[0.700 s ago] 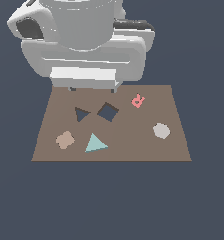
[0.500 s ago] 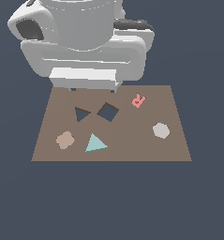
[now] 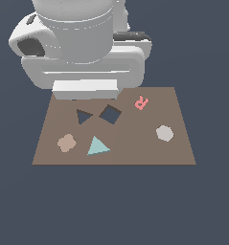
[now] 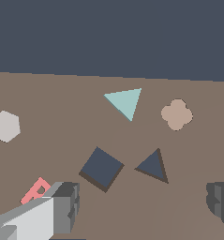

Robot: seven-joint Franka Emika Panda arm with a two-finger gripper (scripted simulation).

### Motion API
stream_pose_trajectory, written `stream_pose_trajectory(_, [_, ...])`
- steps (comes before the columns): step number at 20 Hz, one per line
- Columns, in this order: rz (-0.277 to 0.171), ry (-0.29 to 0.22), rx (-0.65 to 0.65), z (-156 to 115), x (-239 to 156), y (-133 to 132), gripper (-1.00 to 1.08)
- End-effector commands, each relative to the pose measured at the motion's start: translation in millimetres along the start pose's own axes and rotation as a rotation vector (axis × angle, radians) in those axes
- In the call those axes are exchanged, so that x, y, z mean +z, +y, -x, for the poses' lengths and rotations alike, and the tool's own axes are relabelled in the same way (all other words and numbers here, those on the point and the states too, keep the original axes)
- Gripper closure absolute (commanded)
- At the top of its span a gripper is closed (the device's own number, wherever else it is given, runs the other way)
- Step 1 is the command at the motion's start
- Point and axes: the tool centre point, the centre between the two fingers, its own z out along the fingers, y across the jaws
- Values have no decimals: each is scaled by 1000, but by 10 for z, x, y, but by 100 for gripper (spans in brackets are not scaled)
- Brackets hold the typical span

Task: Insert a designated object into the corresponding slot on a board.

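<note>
Hovering over the board [image 4: 48,93] with our gripper [image 4: 144,206] spread wide and empty, we judge the teal triangle [image 4: 125,102], lying flat near the triangular slot [image 4: 153,167], light, stiff and thin, best pinched across two edges

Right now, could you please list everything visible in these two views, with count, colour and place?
flat brown rectangular board: 1, brown, under all pieces.
dark triangular cut-out slot: 1, dark, in the board, beside the square hole.
dark diamond-turned square hole: 1, dark, in the board.
light-teal flat triangle piece: 1, teal, on the board, near the triangular slot.
tan rounded piece: 1, tan, beside the teal triangle.
grey hexagon: 1, grey, exterior view's right.
pink letter-shaped piece: 1, pink, near the square hole.
gripper: 1, grey fingers apart, empty, above the holes.
</note>
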Motion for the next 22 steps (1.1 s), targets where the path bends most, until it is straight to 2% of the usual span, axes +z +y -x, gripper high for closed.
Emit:
stream_pose_trajectory(1, [-1,-1,-38,-34,63,23,-92])
stream_pose_trajectory(8, [-7,-5,-195,-192,316,97,-92])
stream_pose_trajectory(22, [-21,-16,-619,-655,994,149,-92])
